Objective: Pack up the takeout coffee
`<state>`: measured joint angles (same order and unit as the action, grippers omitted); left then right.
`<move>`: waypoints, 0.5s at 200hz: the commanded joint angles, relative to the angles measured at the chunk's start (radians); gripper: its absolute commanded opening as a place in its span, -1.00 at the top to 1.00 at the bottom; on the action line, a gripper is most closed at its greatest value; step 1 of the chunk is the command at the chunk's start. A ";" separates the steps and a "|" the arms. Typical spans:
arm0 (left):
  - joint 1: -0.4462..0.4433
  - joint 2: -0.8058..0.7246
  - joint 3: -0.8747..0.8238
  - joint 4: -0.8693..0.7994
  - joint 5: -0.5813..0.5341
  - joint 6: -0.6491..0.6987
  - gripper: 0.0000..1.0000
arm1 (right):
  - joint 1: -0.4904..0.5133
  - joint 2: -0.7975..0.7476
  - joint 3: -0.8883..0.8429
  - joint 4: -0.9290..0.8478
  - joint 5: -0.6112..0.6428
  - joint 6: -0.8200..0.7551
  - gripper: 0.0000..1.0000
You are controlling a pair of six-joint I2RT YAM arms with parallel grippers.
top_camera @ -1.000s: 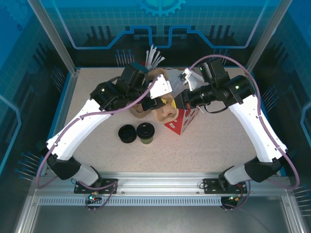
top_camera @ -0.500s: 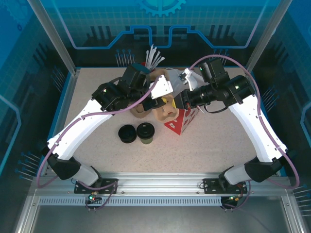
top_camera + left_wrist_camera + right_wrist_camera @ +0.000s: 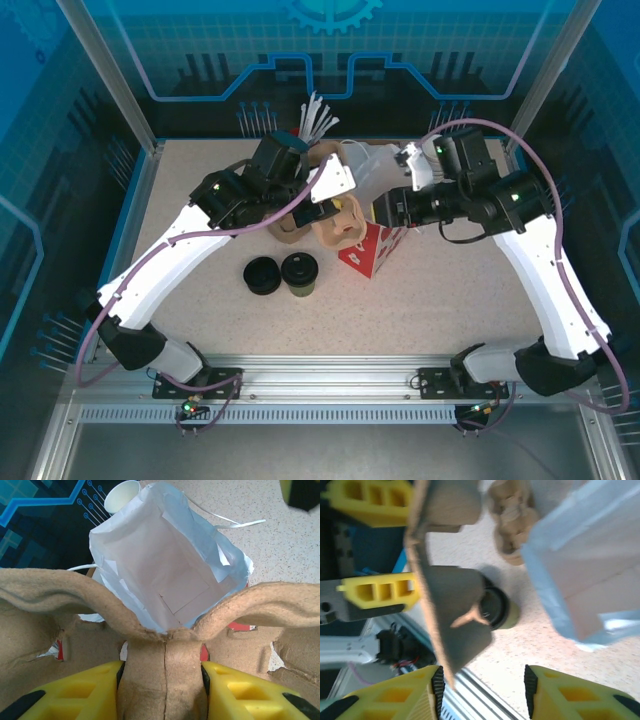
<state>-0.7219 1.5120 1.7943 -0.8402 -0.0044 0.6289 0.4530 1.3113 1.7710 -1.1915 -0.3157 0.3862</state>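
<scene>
The takeout coffee (image 3: 300,272), an olive-brown cup with a black lid, stands on the table in front of both grippers, and the right wrist view catches it (image 3: 501,611) behind a hanging flap. My left gripper (image 3: 324,210) is shut on the central post of a brown pulp cup carrier (image 3: 342,230) and holds it up. In the left wrist view its yellow fingers (image 3: 95,692) press both sides of that post (image 3: 164,675). My right gripper (image 3: 372,212) stands open just right of the carrier (image 3: 451,605), with the carrier's edge still at its fingertips (image 3: 410,695).
An open white paper bag (image 3: 362,165) lies behind the carrier, mouth toward the left wrist camera (image 3: 165,555). A squat stack of black lids (image 3: 262,275) sits left of the coffee. The bag's red printed outside, more pulp carriers (image 3: 288,230) and white straws (image 3: 318,112) crowd the middle.
My right gripper has opened, let go of the carrier and drawn back to the right. The left gripper keeps its hold on the carrier.
</scene>
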 commanded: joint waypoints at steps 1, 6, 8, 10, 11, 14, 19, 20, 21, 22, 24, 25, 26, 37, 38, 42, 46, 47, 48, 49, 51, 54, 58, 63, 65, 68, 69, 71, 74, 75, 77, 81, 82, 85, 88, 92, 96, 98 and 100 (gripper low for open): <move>0.012 -0.031 -0.009 0.017 -0.011 -0.017 0.17 | -0.044 -0.040 -0.047 0.002 0.196 0.069 -0.08; 0.015 -0.032 -0.009 0.016 -0.010 -0.021 0.17 | -0.057 -0.045 -0.056 0.000 0.226 0.082 -0.09; 0.017 -0.034 -0.009 0.017 -0.008 -0.024 0.17 | -0.062 -0.046 -0.060 0.000 0.235 0.088 -0.09; 0.018 -0.034 -0.009 0.018 -0.006 -0.025 0.17 | -0.067 -0.048 -0.063 0.000 0.245 0.092 -0.10; 0.018 -0.034 -0.009 0.018 -0.006 -0.027 0.17 | -0.068 -0.049 -0.066 0.001 0.249 0.095 -0.11; 0.021 -0.035 -0.009 0.019 -0.002 -0.032 0.18 | -0.075 -0.051 -0.071 0.004 0.260 0.100 -0.12; 0.026 -0.038 -0.008 0.019 0.004 -0.044 0.18 | -0.085 -0.052 -0.080 0.009 0.275 0.111 -0.16; 0.027 -0.037 -0.008 0.019 0.006 -0.047 0.18 | -0.087 -0.052 -0.082 0.010 0.277 0.113 -0.16; 0.028 -0.037 -0.008 0.019 0.008 -0.049 0.19 | -0.089 -0.052 -0.084 0.011 0.281 0.114 -0.16; 0.030 -0.038 -0.007 0.019 0.010 -0.050 0.19 | -0.091 -0.052 -0.086 0.013 0.284 0.116 -0.17; 0.032 -0.038 -0.007 0.020 0.013 -0.054 0.19 | -0.094 -0.053 -0.090 0.015 0.291 0.121 -0.17; 0.033 -0.038 -0.006 0.021 0.014 -0.057 0.19 | -0.096 -0.053 -0.091 0.016 0.296 0.125 -0.17; 0.034 -0.039 -0.006 0.020 0.015 -0.058 0.19 | -0.096 -0.053 -0.092 0.017 0.301 0.127 -0.17; 0.043 -0.043 -0.006 0.024 0.031 -0.078 0.20 | -0.108 -0.048 -0.111 0.031 0.333 0.148 -0.20; 0.044 -0.044 -0.006 0.025 0.031 -0.080 0.20 | -0.110 -0.046 -0.113 0.033 0.335 0.149 -0.21; 0.048 -0.045 -0.008 0.026 0.038 -0.084 0.20 | -0.113 -0.041 -0.118 0.041 0.339 0.153 -0.21; 0.051 -0.048 -0.008 0.028 0.044 -0.088 0.20 | -0.116 -0.037 -0.124 0.049 0.343 0.159 -0.22; 0.051 -0.049 -0.009 0.028 0.045 -0.089 0.20 | -0.117 -0.036 -0.125 0.051 0.344 0.160 -0.22; 0.053 -0.050 -0.011 0.029 0.046 -0.090 0.20 | -0.118 -0.035 -0.126 0.052 0.344 0.161 -0.22; 0.054 -0.050 -0.010 0.030 0.048 -0.091 0.20 | -0.118 -0.033 -0.126 0.054 0.346 0.163 -0.22; 0.054 -0.050 -0.011 0.031 0.049 -0.092 0.20 | -0.120 -0.029 -0.128 0.058 0.349 0.167 -0.22; 0.056 -0.051 -0.014 0.033 0.053 -0.095 0.21 | -0.121 -0.023 -0.131 0.061 0.355 0.173 -0.23; 0.058 -0.054 -0.015 0.035 0.055 -0.096 0.20 | -0.123 -0.016 -0.135 0.068 0.358 0.180 -0.23; 0.059 -0.055 -0.015 0.037 0.059 -0.098 0.20 | -0.125 -0.005 -0.138 0.077 0.360 0.186 -0.24; 0.060 -0.057 -0.017 0.038 0.061 -0.100 0.21 | -0.125 -0.002 -0.140 0.080 0.360 0.187 -0.23; 0.062 -0.057 -0.016 0.039 0.063 -0.101 0.20 | -0.126 0.005 -0.142 0.084 0.360 0.188 -0.24; 0.062 -0.057 -0.016 0.039 0.063 -0.102 0.20 | -0.125 0.008 -0.142 0.086 0.360 0.189 -0.24; 0.063 -0.058 -0.017 0.040 0.065 -0.104 0.20 | -0.126 0.013 -0.143 0.089 0.360 0.190 -0.24; 0.064 -0.058 -0.018 0.041 0.067 -0.105 0.20 | -0.126 0.022 -0.143 0.091 0.361 0.191 -0.24; 0.064 -0.060 -0.019 0.041 0.067 -0.106 0.20 | -0.127 0.024 -0.143 0.091 0.361 0.192 -0.24; 0.065 -0.059 -0.018 0.041 0.068 -0.106 0.20 | -0.128 0.029 -0.143 0.094 0.361 0.194 -0.24; 0.066 -0.060 -0.017 0.041 0.072 -0.108 0.20 | -0.129 0.040 -0.142 0.095 0.361 0.199 -0.24; 0.067 -0.060 -0.016 0.040 0.073 -0.108 0.20 | -0.130 0.043 -0.141 0.095 0.361 0.199 -0.24; 0.067 -0.061 -0.017 0.042 0.073 -0.110 0.20 | -0.129 0.050 -0.142 0.098 0.361 0.202 -0.24; 0.068 -0.061 -0.017 0.042 0.075 -0.111 0.20 | -0.130 0.057 -0.142 0.100 0.361 0.204 -0.24; 0.070 -0.062 -0.015 0.041 0.078 -0.113 0.20 | -0.129 0.064 -0.142 0.104 0.359 0.207 -0.24; 0.072 -0.063 -0.015 0.041 0.081 -0.114 0.20 | -0.130 0.070 -0.144 0.110 0.359 0.207 -0.24; 0.072 -0.063 -0.015 0.041 0.082 -0.116 0.20 | -0.131 0.073 -0.145 0.113 0.359 0.208 -0.24; 0.072 -0.063 -0.015 0.041 0.084 -0.116 0.20 | -0.131 0.076 -0.147 0.116 0.360 0.209 -0.24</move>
<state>-0.6601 1.4776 1.7844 -0.8257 0.0326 0.5476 0.3351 1.3472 1.6413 -1.1244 0.0135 0.5560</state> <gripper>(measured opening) 0.401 0.619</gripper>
